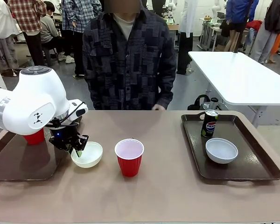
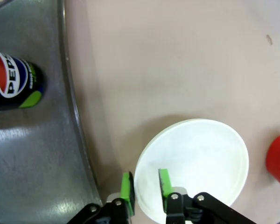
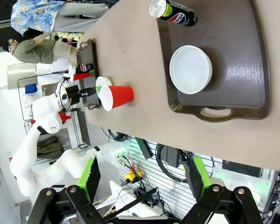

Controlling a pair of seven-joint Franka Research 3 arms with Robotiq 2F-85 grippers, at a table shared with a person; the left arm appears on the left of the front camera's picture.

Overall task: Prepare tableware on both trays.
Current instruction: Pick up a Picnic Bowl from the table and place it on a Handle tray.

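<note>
Bowl (image 1: 87, 154) is sitting on bare table (image 1: 168, 196) at 3 o'clock from the left tray (image 1: 18, 168) (cup (image 1: 129, 157) farther along, also 3 o'clock); the left gripper (image 2: 145, 184) is closing on its rim, one pad on either side. The right gripper (image 3: 144, 177) is hanging wide open, gripping nothing.

Left claw (image 2: 145, 186) points down, fingers pinched narrow; right claw (image 3: 145, 176) gapes wide.

The robot's left arm (image 1: 32, 100), a glossy white rounded shell with a grey cap, a small black mark and a looping black cable, ends in a black left gripper (image 2: 145, 184) with green pads (image 2: 127, 189) and silver screws, matched by the right gripper (image 3: 145, 175).
</note>
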